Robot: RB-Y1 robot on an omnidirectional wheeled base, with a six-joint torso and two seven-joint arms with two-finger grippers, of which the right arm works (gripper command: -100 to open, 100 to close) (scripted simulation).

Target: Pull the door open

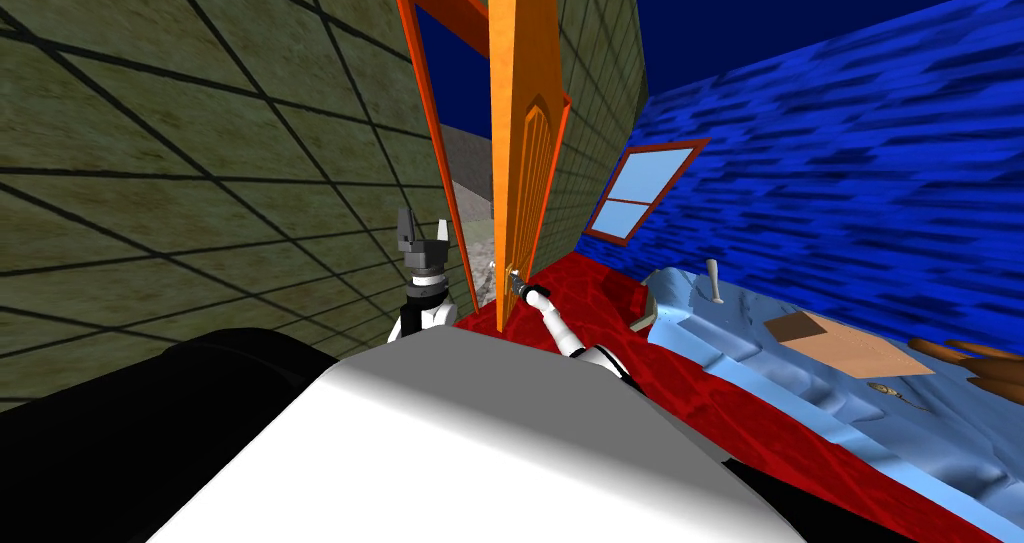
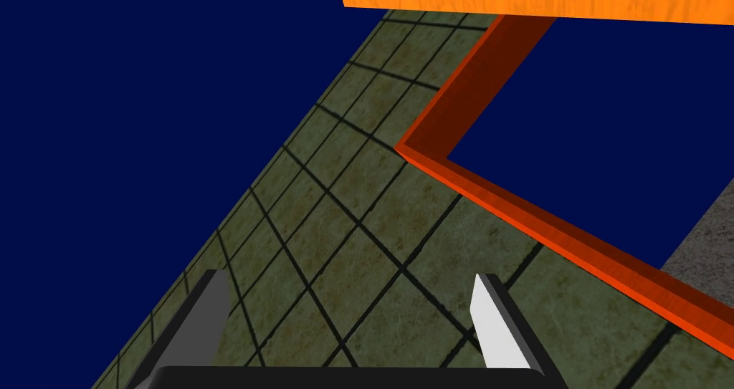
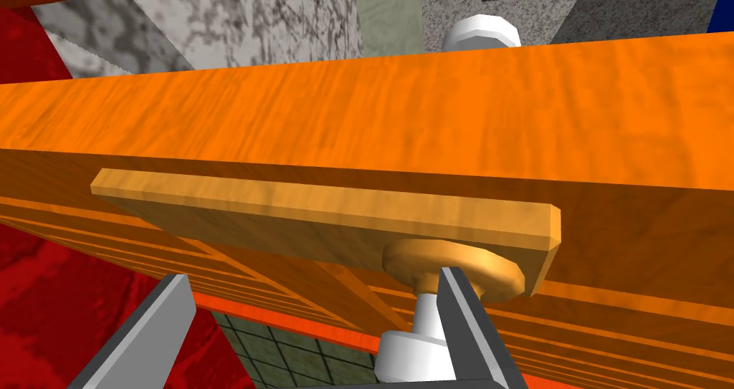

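Note:
The orange door [image 1: 520, 167] stands ajar in its red-orange frame [image 1: 425, 77], edge-on to me in the head view. My right gripper [image 1: 518, 285] is at the door's handle. In the right wrist view its fingers stand wide apart, open [image 3: 313, 277]. The white knob [image 3: 412, 349] sits between them, close against one finger [image 3: 466, 320], under the orange handle plate [image 3: 322, 213]. My left gripper [image 1: 422, 229] is raised beside the frame, open with nothing in it [image 2: 349, 277], facing the green tiled wall and the frame's corner [image 2: 516, 205].
A green tiled wall [image 1: 200, 167] runs along the left of the doorway. Right of me stands a bed with a blue cover [image 1: 800, 367] on a red floor [image 1: 600, 307]. A window [image 1: 645, 192] sits in the blue wall. Grey mottled floor [image 3: 215, 19] shows past the door.

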